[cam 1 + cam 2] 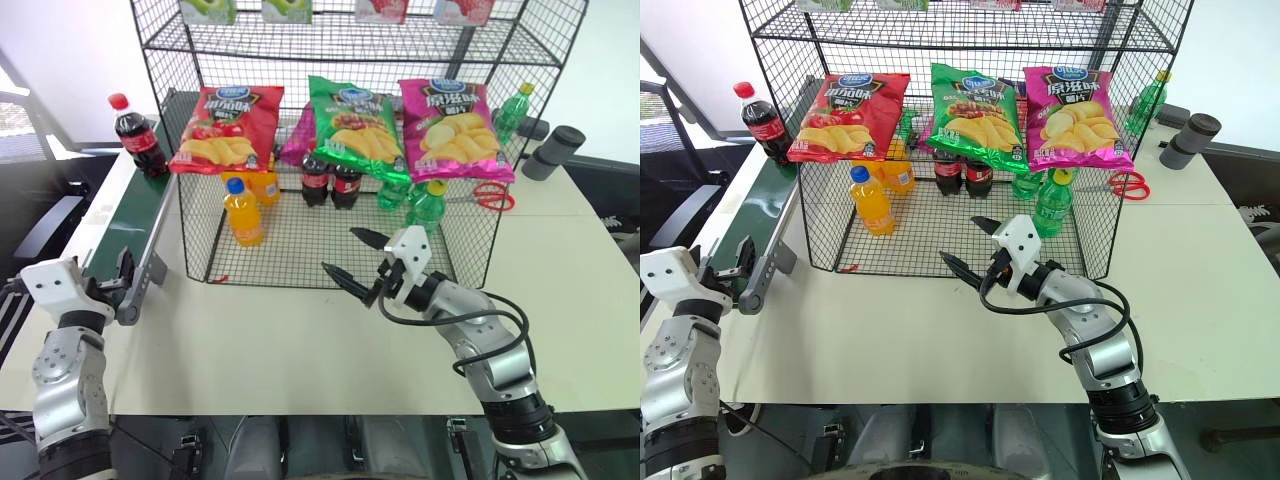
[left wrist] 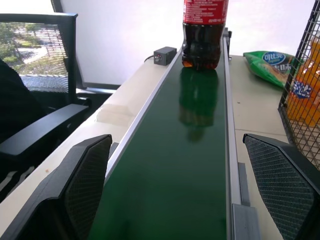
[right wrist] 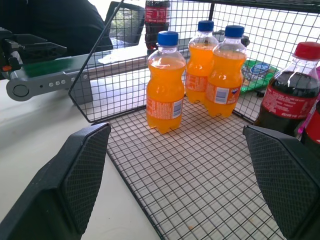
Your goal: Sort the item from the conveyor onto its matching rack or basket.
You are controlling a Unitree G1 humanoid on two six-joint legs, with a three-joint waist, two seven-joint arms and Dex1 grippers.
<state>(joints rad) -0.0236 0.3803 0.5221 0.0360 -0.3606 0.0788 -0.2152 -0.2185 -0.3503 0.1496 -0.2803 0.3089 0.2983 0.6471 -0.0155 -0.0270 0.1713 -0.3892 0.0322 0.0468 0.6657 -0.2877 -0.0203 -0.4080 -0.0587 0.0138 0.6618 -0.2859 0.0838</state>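
both end effectors point(image 1: 352, 255) wide open, empty, cola bottle point(image 1: 139, 134) upright on conveyor point(image 1: 130, 220), cap cropped at wrist

Pale cream table point(image 1: 300, 350) under bright even light, plain white wall point(image 1: 70, 60) behind, black mesh-backed office chair point(image 2: 45, 65) off to the left with a sunlit window point(image 2: 30, 55) showing greenery through its back.

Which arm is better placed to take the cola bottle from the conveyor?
Left. Its open end effector sits at the conveyor end, facing the cola bottle. The right end effector is at the rack front.
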